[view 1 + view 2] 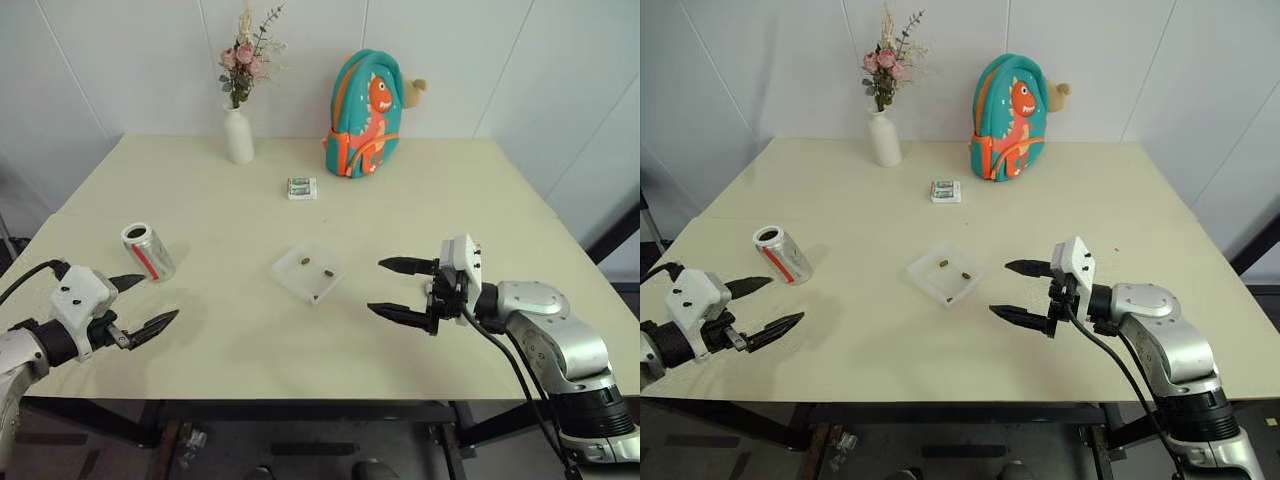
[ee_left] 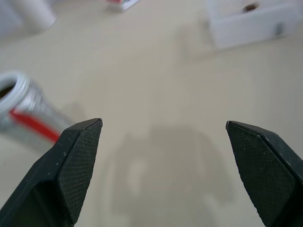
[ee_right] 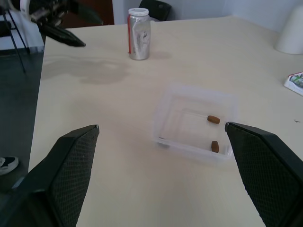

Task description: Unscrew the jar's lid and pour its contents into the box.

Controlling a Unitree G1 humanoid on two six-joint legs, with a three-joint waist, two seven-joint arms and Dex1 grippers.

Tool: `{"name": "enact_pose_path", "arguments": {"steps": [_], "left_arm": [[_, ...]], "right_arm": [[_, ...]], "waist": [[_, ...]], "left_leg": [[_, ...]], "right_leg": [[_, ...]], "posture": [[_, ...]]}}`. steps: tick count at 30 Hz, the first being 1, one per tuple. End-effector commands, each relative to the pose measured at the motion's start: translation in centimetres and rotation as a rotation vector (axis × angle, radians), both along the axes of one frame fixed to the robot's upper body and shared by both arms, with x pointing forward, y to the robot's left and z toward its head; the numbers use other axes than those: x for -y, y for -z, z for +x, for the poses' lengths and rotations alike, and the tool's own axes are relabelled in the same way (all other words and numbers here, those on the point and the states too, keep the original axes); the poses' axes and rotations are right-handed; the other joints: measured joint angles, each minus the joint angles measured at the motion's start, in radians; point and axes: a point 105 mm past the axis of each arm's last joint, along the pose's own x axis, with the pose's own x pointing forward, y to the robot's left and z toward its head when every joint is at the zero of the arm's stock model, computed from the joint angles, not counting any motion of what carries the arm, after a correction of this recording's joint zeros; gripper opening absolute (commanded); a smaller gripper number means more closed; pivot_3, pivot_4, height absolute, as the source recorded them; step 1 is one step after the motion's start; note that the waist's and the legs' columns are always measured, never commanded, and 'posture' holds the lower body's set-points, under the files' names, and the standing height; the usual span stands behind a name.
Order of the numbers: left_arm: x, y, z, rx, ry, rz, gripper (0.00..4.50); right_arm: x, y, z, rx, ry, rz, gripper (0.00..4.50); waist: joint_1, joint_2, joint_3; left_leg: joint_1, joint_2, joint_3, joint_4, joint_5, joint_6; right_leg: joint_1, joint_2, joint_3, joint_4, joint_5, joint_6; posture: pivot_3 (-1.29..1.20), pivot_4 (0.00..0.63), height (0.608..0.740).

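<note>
The silver jar with red markings stands upright at the table's left; its top looks open with a dark inside, and the lid is out of view. Just in front of it, my left gripper hovers open and empty, a short gap away. The clear box lies at the table's middle and holds the contents, three brown pellets. My right gripper hangs open and empty to the right of the box, fingers pointing at it. In the right wrist view, the box lies between my fingers, with the jar beyond.
A white vase with flowers and a teal backpack stand along the table's far edge. A small white-and-green packet lies between them and the box. The table's front edge runs just under both grippers.
</note>
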Motion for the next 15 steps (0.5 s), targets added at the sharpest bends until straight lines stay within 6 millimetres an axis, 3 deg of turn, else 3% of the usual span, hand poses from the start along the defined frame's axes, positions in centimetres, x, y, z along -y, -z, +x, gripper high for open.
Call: {"name": "enact_pose_path", "arguments": {"steps": [1,4,7,15], "left_arm": [[1.8,-0.8,-0.3,0.007,0.165,0.037,4.46],[2.5,-1.5,0.5,0.063,0.217,0.043,4.46],[3.4,-1.4,0.4,0.023,0.291,0.017,4.46],[3.8,-0.6,0.1,0.004,0.278,-0.003,4.46]], "right_arm": [[0.4,-0.7,0.2,0.055,-0.017,-0.027,4.5],[0.6,-1.1,0.7,0.129,0.006,-0.029,4.5],[1.1,-1.0,0.0,0.125,-0.024,-0.066,4.5],[2.7,-0.5,-0.3,0.085,0.023,-0.076,4.5]], "waist": [[-0.002,-0.001,0.0],[-0.004,-0.001,0.0],[-0.006,0.0,0.0],[-0.007,0.0,0.0]], "left_leg": [[0.0,0.0,0.001,0.0,0.0,0.0],[-0.001,0.0,0.003,-0.001,-0.002,0.002],[-0.001,0.001,0.003,-0.003,-0.004,0.003],[-0.001,0.002,0.003,-0.004,-0.008,0.003]], "right_leg": [[0.0,0.0,0.001,-0.001,0.0,0.0],[0.0,0.0,0.002,-0.004,0.002,0.004],[-0.003,0.001,0.002,0.0,0.009,0.022],[-0.005,0.001,0.002,0.003,0.005,0.023]], "posture": [[0.0,0.15,0.74],[0.0,0.15,0.74],[0.0,0.15,0.74],[0.0,0.15,0.74]]}}
